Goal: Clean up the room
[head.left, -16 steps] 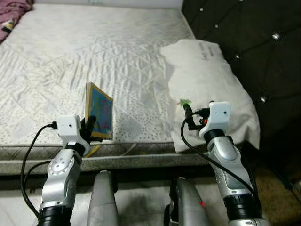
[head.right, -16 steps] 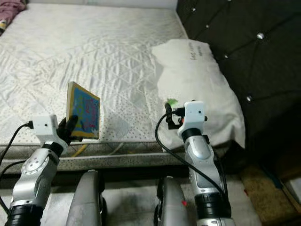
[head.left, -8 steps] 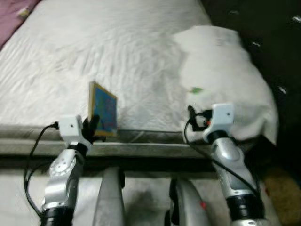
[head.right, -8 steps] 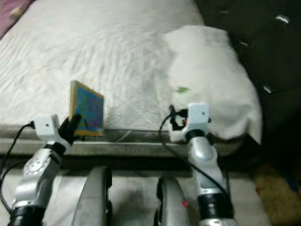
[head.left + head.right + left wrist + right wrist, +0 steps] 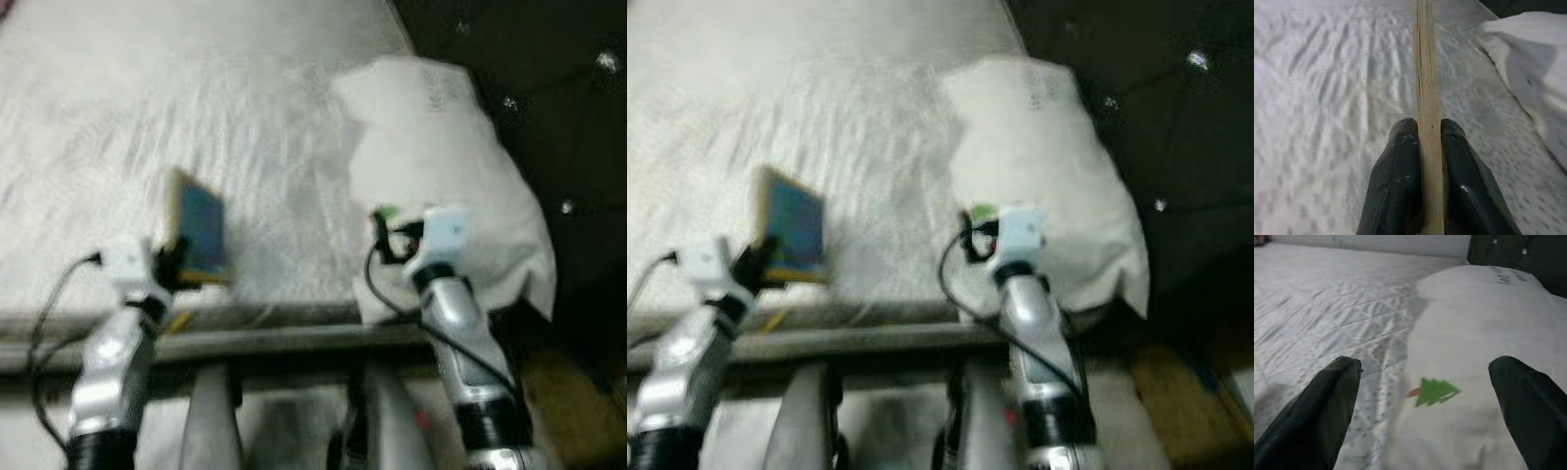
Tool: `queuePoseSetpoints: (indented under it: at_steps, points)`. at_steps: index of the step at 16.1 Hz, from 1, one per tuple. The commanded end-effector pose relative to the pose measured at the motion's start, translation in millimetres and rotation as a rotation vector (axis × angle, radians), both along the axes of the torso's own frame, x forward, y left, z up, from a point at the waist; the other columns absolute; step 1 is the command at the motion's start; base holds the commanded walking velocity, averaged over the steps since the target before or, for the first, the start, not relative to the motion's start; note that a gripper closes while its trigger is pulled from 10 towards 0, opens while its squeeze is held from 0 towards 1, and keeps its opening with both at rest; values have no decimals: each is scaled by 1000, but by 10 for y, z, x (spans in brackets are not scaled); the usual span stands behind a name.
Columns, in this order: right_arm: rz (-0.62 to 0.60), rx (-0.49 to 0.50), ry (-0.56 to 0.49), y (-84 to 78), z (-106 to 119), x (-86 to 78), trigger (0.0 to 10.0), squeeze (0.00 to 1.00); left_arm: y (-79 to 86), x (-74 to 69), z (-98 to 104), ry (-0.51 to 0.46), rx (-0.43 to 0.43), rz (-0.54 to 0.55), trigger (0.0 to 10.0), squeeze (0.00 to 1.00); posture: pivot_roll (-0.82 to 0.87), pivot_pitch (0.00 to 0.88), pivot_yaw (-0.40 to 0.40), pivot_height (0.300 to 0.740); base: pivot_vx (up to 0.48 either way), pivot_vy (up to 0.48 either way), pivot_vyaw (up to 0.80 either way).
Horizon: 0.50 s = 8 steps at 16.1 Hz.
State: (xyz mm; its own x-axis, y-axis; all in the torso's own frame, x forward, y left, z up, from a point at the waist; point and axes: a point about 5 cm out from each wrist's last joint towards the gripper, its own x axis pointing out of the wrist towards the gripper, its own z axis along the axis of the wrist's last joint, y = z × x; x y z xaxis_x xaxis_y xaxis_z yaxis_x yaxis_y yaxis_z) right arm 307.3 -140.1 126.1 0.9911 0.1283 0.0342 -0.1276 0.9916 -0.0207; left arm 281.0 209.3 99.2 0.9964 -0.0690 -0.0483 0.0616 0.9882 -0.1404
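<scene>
My left gripper (image 5: 174,266) is shut on a thin wooden board (image 5: 197,231) with a blue picture on its face, held upright over the near edge of the white mattress (image 5: 147,127). The left wrist view shows the board (image 5: 1426,98) edge-on, clamped between the black fingers (image 5: 1396,191). My right gripper (image 5: 384,235) is open, just short of a white pillow (image 5: 441,166). A small green tree is printed on the pillow (image 5: 1488,333) between the open fingers (image 5: 1332,401). The head views are blurred.
A dark tufted headboard (image 5: 549,88) rises at the right behind the pillow. The bed frame edge (image 5: 274,338) runs across in front of my legs. A brown floor patch (image 5: 573,392) lies at the lower right.
The head camera has shifted and blurred, so the whole scene slid. The left gripper still holds the board upright and the right gripper stays open by the pillow.
</scene>
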Motion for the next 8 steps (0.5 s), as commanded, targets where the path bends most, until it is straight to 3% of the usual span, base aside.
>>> queuePoseSetpoints:
  at_steps: [1, 5, 8]
  points:
    - [-45, -18, 14, -154, -35, -26, 10000, 0, -120, 26, 39, -19, -3, -35, 10000, 0, 3, 129, -41, 594, 0, 0, 0]
    - [-42, -16, 13, -158, -31, -35, 10000, 0, -257, 77, -45, 28, -5, -104, 10000, 0, -10, 129, -40, 589, 0, 0, 0]
    - [-44, -31, 15, -209, -34, -69, 10000, 0, -360, 151, -130, 78, -40, -138, 10000, 0, -25, 137, -42, 554, 0, 0, 0]
